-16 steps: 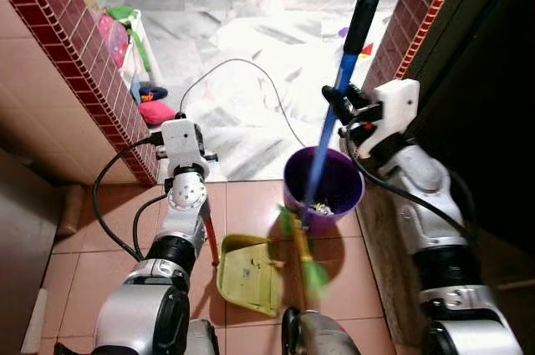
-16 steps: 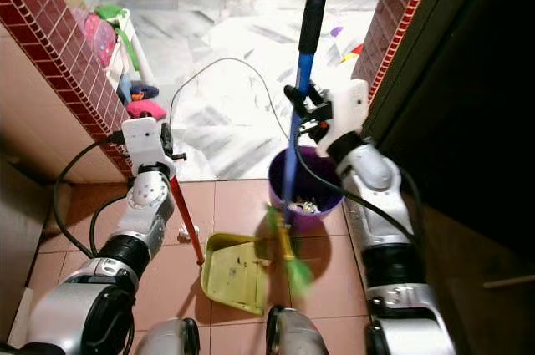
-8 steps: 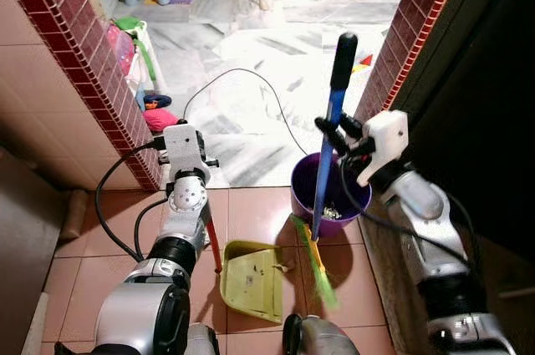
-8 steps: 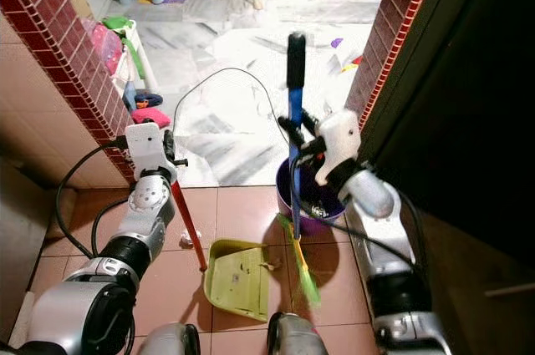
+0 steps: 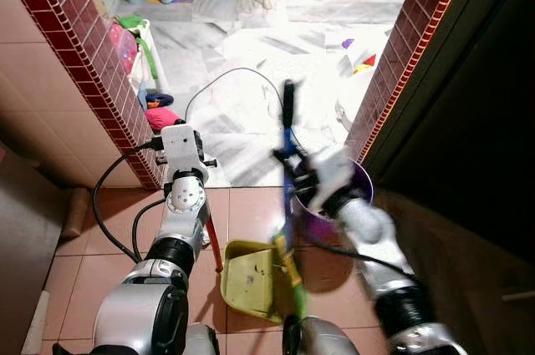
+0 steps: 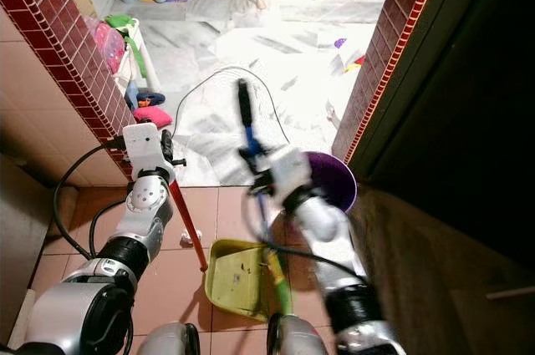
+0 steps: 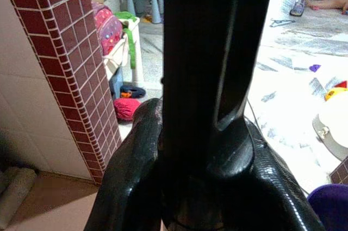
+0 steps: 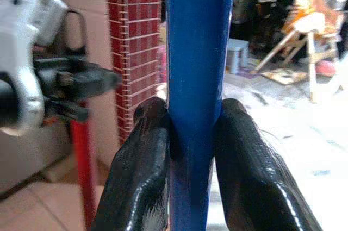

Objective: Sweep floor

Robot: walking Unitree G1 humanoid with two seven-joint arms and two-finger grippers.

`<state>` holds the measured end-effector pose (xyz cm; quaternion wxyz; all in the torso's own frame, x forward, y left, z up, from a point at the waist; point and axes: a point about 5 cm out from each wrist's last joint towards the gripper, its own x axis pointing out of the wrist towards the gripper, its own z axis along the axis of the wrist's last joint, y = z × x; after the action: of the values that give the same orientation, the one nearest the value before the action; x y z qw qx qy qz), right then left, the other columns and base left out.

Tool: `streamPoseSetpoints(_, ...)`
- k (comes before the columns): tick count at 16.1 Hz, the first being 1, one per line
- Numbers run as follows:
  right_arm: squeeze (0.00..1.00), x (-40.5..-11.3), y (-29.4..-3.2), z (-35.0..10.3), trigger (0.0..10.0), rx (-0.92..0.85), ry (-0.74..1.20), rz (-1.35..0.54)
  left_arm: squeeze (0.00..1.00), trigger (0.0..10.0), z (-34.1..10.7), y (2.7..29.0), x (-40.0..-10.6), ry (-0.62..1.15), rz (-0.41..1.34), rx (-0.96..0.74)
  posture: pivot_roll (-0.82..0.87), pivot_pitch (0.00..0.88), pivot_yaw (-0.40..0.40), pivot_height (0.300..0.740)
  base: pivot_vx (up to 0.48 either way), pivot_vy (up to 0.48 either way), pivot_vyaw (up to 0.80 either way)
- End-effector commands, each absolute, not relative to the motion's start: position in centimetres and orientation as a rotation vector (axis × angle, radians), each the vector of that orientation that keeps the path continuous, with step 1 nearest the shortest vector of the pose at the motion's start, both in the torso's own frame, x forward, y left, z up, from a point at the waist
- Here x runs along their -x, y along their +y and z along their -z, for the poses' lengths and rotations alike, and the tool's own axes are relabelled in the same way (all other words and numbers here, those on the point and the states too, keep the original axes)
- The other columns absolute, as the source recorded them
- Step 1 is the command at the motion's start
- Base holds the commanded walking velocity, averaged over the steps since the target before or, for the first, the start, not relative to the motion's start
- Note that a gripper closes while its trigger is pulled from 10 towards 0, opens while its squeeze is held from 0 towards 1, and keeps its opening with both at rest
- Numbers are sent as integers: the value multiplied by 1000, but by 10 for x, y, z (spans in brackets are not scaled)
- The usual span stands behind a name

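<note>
- Currently my right gripper [image 8: 187, 133] is pinching the broom [image 5: 287, 173] by its blue shaft, a finger pressed on each side; the right arm is motion-blurred in the head views.
- Broom stands near upright in front of me; its green bristle end [image 5: 290, 276] sits low at the right edge of the dustpan [image 5: 249, 279], just left of the purple bucket [image 6: 332, 180].
- My left gripper [image 7: 204, 128] is pressed together on the dustpan's handle [image 6: 187, 223], the red rod slanting down to the yellow-green pan on the terracotta tiles [image 6: 234, 205].
- Pan lies flat on the near floor between my arms, mouth toward the broom. A few dark specks inside it; too small to identify.
- Progress, my read: collection phase is underway, with bristles at the pan and the bucket right beside it for dumping.
- One pale scrap [image 6: 185, 239] is on the tile left of the pan, near the red rod. Not collected yet.
- Marble floor [image 5: 251, 54] far beyond the brick doorway has a loose black cable [image 5: 242, 79] and scattered bits; looks unswept.
- Left to do, as I judge it: push debris into the pan, get the scrap, tip the pan into the bucket.
</note>
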<state>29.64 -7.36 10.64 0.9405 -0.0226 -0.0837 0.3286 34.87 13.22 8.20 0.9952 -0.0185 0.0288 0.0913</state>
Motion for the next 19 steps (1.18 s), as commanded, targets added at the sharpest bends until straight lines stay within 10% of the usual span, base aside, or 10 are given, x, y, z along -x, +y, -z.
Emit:
streamPoseSetpoints(1,0,-300,-59,-121,10000,43,-244,-699,0,10000,-68,133,-342,128,-196,45,-135,106,-5,740,0,0,0)
streamPoseSetpoints(10,0,-322,-36,-182,10000,-334,-333,-672,0,10000,-64,137,-341,157,-238,98,-176,58,-27,740,0,0,0)
streamPoseSetpoints(19,0,-319,-106,-179,10000,39,-367,-665,0,10000,-68,133,-346,158,-231,118,-232,4,-24,740,0,0,0)
